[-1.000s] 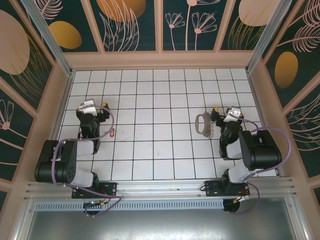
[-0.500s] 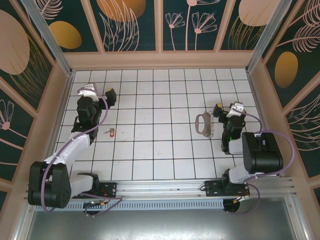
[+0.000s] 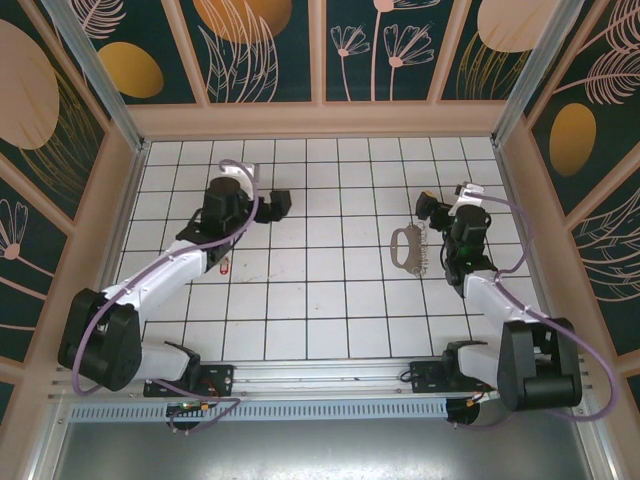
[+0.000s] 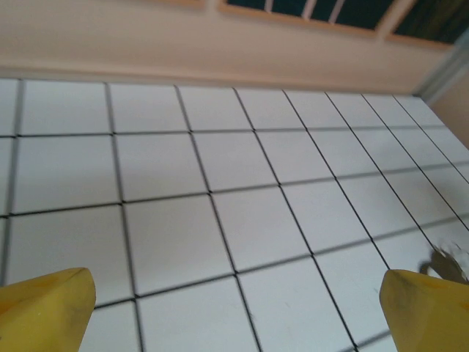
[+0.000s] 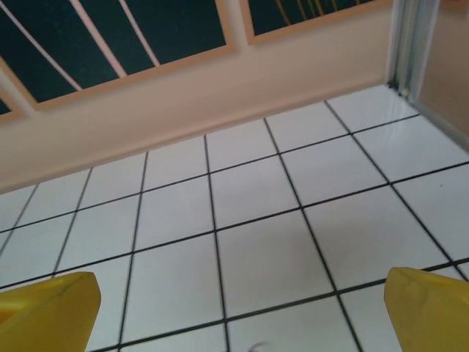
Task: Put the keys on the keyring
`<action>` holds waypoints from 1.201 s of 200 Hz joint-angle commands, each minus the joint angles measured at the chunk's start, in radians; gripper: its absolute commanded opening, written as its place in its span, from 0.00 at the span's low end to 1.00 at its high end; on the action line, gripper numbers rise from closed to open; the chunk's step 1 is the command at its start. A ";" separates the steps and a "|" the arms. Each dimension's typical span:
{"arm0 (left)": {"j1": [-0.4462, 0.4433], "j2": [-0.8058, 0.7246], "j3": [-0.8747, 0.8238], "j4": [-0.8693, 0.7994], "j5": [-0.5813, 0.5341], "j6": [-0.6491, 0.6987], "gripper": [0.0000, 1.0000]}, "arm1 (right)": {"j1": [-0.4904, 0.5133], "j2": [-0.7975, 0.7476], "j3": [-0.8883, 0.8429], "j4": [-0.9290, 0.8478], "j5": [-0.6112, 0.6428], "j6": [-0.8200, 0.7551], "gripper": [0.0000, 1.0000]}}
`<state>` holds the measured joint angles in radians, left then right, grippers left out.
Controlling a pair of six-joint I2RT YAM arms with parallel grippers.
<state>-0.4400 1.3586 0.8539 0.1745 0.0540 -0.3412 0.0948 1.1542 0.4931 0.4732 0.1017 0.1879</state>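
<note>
The keyring [image 3: 402, 246] lies flat on the white table [image 3: 330, 310], right of the middle. The keys [image 3: 422, 258] lie just beside it on its right, so close that it is hard to tell if they touch. A little red piece [image 3: 223, 266] lies alone on the left side, well apart from them. The right gripper [image 3: 430, 210] hangs just past the far end of the keys. The left gripper [image 3: 277, 204] hangs over bare tiles, farther back than the red piece and to its right. Both grippers are wide open and hold nothing. In the left wrist view the yellow fingers [image 4: 45, 308] sit at the two bottom corners with tiles between them, and the right wrist view looks the same. No key is on the keyring yet, so the job looks to be at its very start, and the step in hand seems to be the reach for a first grab. To do it well, the right gripper should come a little nearer and go straight down over the keyring, with one finger on each side of the thin loop. The loop is flat and slim, so the fingertips should come right down to the table before they close, or they may slip over it. It should close slowly so it does not push the keys away. The left gripper should line up over one key and take it by its blade, so the hole is free for the keyring.
</note>
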 commanded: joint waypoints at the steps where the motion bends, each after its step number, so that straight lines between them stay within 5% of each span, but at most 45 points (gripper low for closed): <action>1: -0.058 0.003 0.019 -0.026 -0.044 -0.002 0.99 | 0.031 -0.066 0.047 -0.262 -0.076 0.096 0.99; 57: -0.282 0.187 0.112 -0.071 -0.066 -0.134 0.99 | -0.019 -0.204 -0.033 -0.397 -0.177 0.093 0.99; 122: -0.468 0.467 0.319 -0.132 -0.054 -0.157 0.96 | -0.174 -0.086 -0.018 -0.340 -0.399 0.102 0.99; 151: -0.490 0.512 0.390 -0.142 -0.073 -0.164 0.94 | -0.187 0.001 0.003 -0.334 -0.458 0.102 0.98; 195: -0.491 0.438 0.305 -0.115 -0.102 -0.163 0.93 | -0.199 0.151 0.033 -0.312 -0.521 0.095 0.75; 240: -0.490 0.361 0.192 -0.019 -0.107 -0.184 0.94 | -0.188 0.311 0.105 -0.323 -0.585 0.088 0.67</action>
<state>-0.9325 1.7672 1.0847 0.0803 -0.0357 -0.4999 -0.0975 1.4086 0.5426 0.1341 -0.4255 0.2764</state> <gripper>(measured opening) 0.936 0.694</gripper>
